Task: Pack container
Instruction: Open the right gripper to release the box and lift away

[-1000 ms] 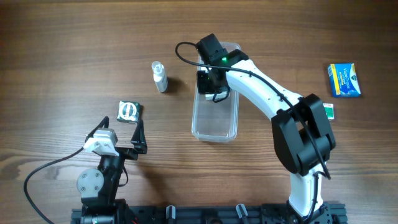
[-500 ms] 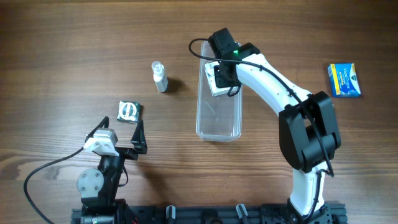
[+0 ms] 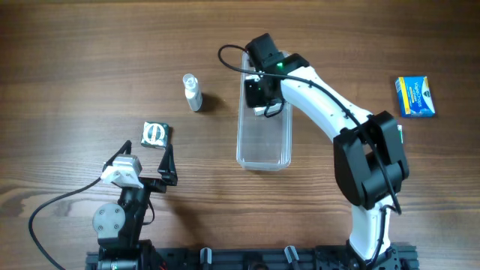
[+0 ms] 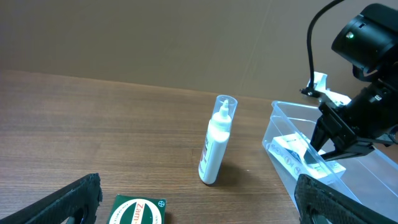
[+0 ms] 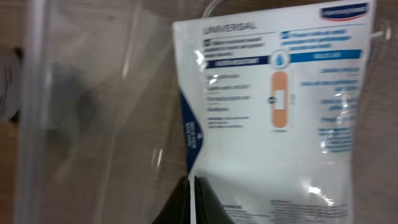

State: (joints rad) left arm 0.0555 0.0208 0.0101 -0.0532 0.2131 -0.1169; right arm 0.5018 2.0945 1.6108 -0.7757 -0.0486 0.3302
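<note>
The clear plastic container (image 3: 262, 146) lies lengthwise at the table's middle. My right gripper (image 3: 262, 99) reaches into its far end, shut and empty at a white plaster box (image 5: 280, 112). That box rests tilted inside the container (image 4: 283, 134) in the left wrist view, under the right gripper (image 4: 339, 146). A white bottle (image 3: 193, 92) stands left of the container. A green box (image 3: 155, 134) lies just ahead of my open, empty left gripper (image 3: 144, 159).
A blue and yellow box (image 3: 415, 97) lies at the far right. A small green and white box (image 3: 396, 133) shows partly behind the right arm. The bottle (image 4: 214, 146) and the green box (image 4: 138, 211) show in the left wrist view.
The container's near end swung slightly right and it now lies straight. My right gripper moved toward its far end. The left arm has not moved.
</note>
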